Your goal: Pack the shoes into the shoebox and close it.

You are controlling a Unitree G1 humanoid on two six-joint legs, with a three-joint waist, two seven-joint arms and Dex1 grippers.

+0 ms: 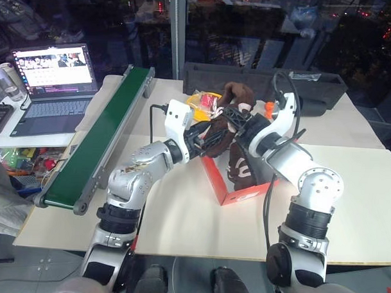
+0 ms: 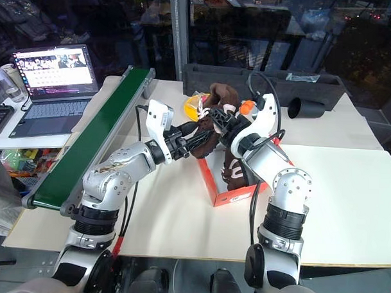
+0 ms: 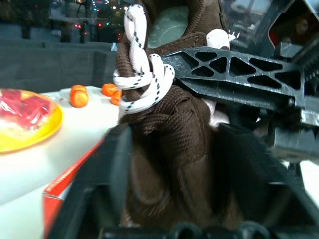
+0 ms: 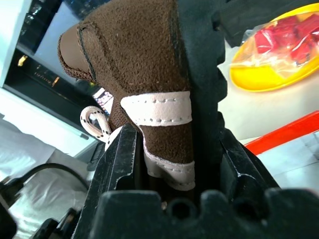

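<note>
Held shoe: a dark brown suede-like shoe hangs in the air above the shoebox, between the two grippers.
Second shoe: another brown shoe with white markings stands inside the box, partly hidden by the arms.
Shoebox: red-orange cardboard, open, on the pale table under the held shoe; its far end is covered by the right arm.
Right gripper: clenched on the shoe; the right wrist view shows its black fingers pressing the laced top and the sole at the fuzzy middle with its stitched cream strips.
Left gripper: its fingers flank the shoe's woven brown side in the left wrist view; whether they press it or stand slack cannot be told.
Left wrist extras: twisted white laces flecked with black, the lattice finger of the right gripper across the shoe, and small orange pieces on the table.
Right wrist extras: a yellow plate carrying red pieces under clear wrap.
Head view surroundings: green conveyor belt, open laptop, long dark grey tray, black cylinder.
Hard to see: the shoe's toe.
</note>
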